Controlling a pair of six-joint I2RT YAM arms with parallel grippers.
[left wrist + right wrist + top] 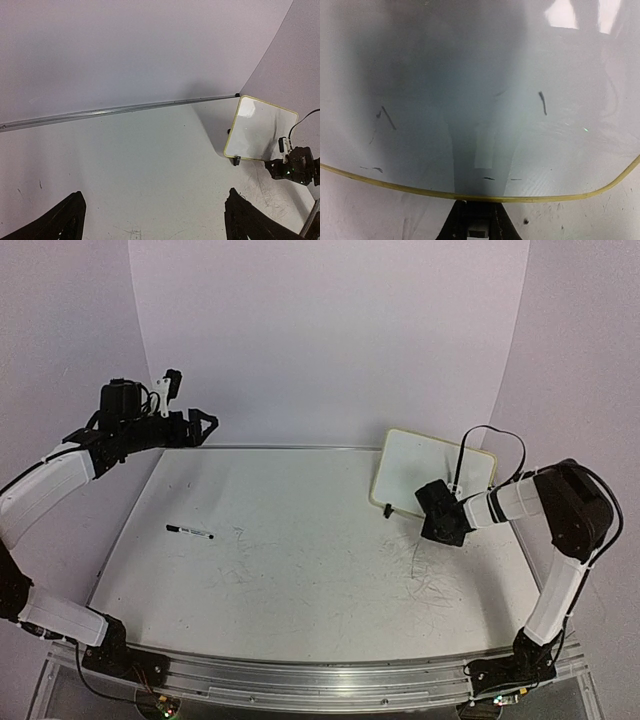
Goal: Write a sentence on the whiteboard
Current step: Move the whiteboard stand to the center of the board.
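The whiteboard (432, 472) stands tilted at the back right of the table, with a pale-yellow rim and a black clip foot (387, 510). It fills the right wrist view (470, 90) and shows in the left wrist view (260, 131). Its face carries only a few short black strokes; no written sentence shows. My right gripper (441, 516) is at the board's near edge, its jaws closed on the yellow rim (480, 209). My left gripper (205, 424) is raised at the back left, open and empty (155, 220). A black marker (189, 531) lies on the table's left side.
The white tabletop (300, 570) has faint grey scribbles in front of the board. A metal rail (125, 109) runs along the far edge under the pale backdrop. A black cable (490, 440) loops above the right wrist.
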